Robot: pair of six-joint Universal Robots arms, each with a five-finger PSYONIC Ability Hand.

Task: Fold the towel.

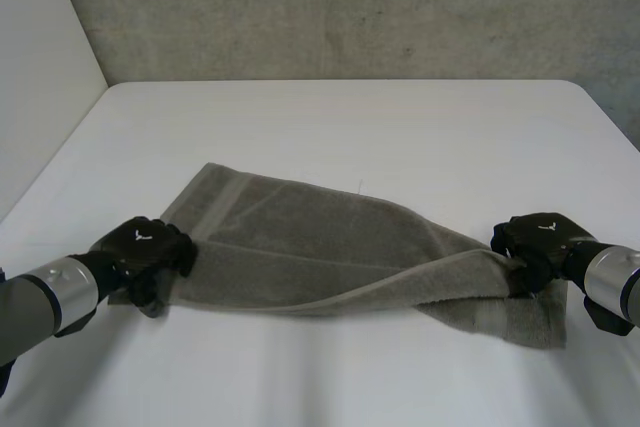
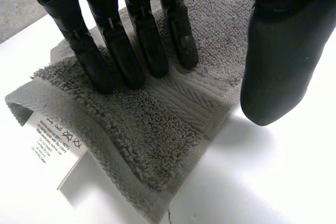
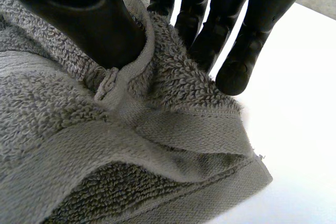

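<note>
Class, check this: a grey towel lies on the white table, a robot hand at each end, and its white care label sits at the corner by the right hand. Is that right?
No. The care label sits at the towel corner by the left hand, not the right hand, as the left wrist view shows. The rest holds.

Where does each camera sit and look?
Head view: between and behind both arms, which show, looking down at the grey towel on the white table.
Left wrist view: on that wrist, along the left hand, flat on the towel's label corner.
Right wrist view: on that wrist, along the right hand pinching the towel's edge.
All share the towel.
</note>
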